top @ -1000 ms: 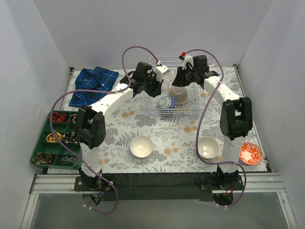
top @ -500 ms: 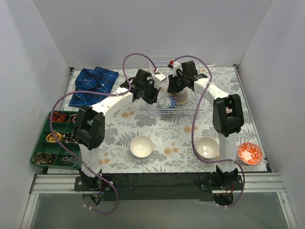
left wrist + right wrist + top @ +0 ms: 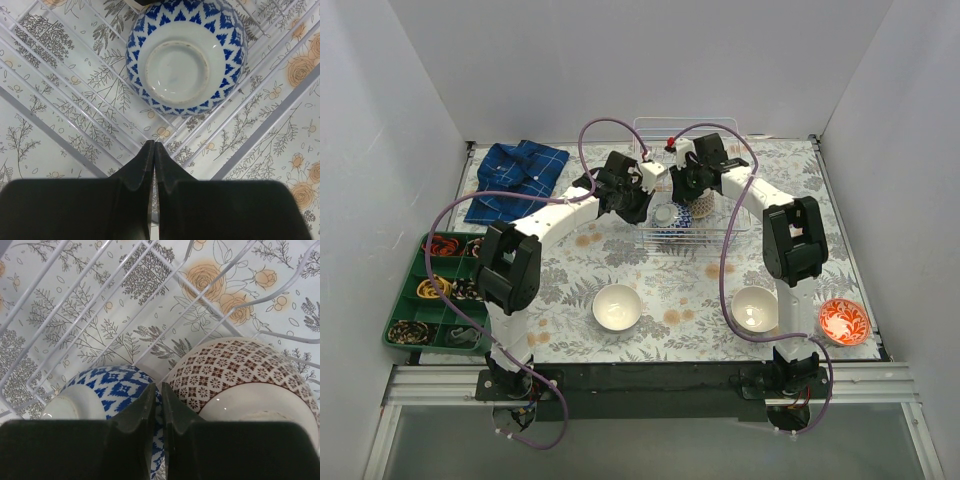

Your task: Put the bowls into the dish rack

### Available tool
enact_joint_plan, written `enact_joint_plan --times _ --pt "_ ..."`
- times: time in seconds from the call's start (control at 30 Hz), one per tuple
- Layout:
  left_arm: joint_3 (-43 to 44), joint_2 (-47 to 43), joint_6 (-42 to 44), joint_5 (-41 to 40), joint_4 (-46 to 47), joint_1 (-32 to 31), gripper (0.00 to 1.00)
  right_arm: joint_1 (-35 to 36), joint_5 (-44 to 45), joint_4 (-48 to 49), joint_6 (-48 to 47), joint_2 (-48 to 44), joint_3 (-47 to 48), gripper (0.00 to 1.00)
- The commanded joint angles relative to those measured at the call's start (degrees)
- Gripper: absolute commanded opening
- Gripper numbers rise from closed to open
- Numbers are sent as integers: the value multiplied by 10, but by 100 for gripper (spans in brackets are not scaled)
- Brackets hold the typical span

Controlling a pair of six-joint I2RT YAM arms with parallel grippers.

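The white wire dish rack (image 3: 715,232) stands at the back middle of the table. In it a blue-and-white bowl (image 3: 670,215) lies upside down, foot ring up (image 3: 182,65), next to a brown-patterned bowl (image 3: 698,203), also seen in the right wrist view (image 3: 240,385). My left gripper (image 3: 642,205) is shut and empty just left of the blue bowl (image 3: 107,387). My right gripper (image 3: 686,188) is shut above the gap between the two bowls. Two white bowls (image 3: 617,306) (image 3: 757,308) and a red bowl (image 3: 845,321) sit on the near mat.
A green compartment tray (image 3: 403,338) with small items sits at the near left edge. A folded blue cloth (image 3: 515,178) lies at the back left. The white walls close in on three sides.
My right gripper has swung left and down over the rack, toward the two bowls. My left gripper has moved down toward the blue bowl.
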Motion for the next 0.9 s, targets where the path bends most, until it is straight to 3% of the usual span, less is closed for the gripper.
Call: enact_joint_plan --times 0.0,0.87 --pt "-2 -44 -3 -14 4 -3 0 -15 59 -13 -33 -20 -14 17" --pt "-2 -40 -2 -25 9 -3 0 -58 143 -7 -71 -66 -55 15"
